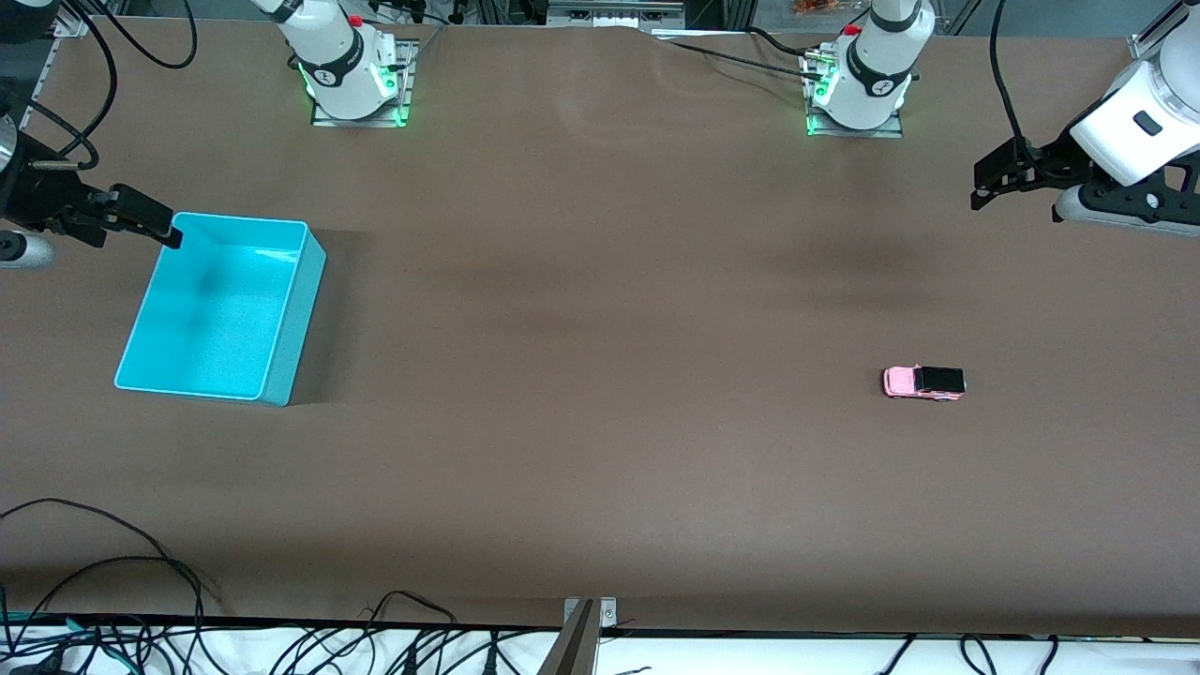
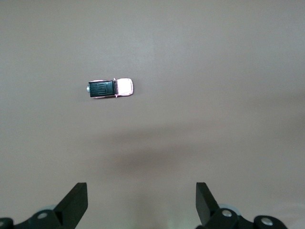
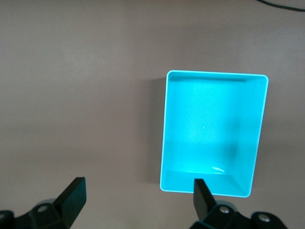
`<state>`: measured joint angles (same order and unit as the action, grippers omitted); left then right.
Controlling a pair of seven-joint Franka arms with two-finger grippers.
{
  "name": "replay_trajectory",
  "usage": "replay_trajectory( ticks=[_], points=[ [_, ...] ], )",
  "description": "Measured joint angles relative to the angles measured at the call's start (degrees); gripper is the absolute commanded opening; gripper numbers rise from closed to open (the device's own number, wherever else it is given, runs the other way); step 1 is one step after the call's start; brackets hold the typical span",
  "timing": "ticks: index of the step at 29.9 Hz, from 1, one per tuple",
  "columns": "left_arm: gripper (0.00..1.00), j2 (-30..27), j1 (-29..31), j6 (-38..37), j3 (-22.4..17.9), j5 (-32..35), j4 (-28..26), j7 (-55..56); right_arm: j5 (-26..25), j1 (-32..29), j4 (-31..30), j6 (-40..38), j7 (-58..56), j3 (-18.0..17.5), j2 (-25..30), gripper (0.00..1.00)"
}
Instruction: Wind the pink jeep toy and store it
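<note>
Pink jeep (image 1: 923,382) is seen at right of the frame on the surface (image 1: 600,422), untouched. Left hand (image 1: 984,183), upper right, and right hand (image 1: 169,230), over the bin (image 1: 291,319) rim, are spread wide, empty. So small a toy could be nudged away if approached off-centre.
</note>
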<state>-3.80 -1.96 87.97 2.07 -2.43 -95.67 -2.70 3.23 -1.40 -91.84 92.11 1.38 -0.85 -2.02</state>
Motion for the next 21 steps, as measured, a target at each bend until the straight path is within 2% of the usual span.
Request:
replay_trajectory(
  ticks=[5,13,21],
  points=[
    [1.0,0.18,0.22,0.0,-0.23,0.22,0.0,0.0,0.0,0.0,0.0,-0.03,0.0,0.03,0.0,1.0],
    [1.0,1.63,0.29,0.01,-0.41,4.56,-0.04,0.0,-0.02,0.0,0.0,-0.16,0.01,0.06,-0.03,1.0],
    [1.0,2.1,0.26,0.3,-0.37,4.63,0.82,0.0,-0.06,0.0,0.0,-0.2,0.01,0.07,-0.04,1.0]
  ],
)
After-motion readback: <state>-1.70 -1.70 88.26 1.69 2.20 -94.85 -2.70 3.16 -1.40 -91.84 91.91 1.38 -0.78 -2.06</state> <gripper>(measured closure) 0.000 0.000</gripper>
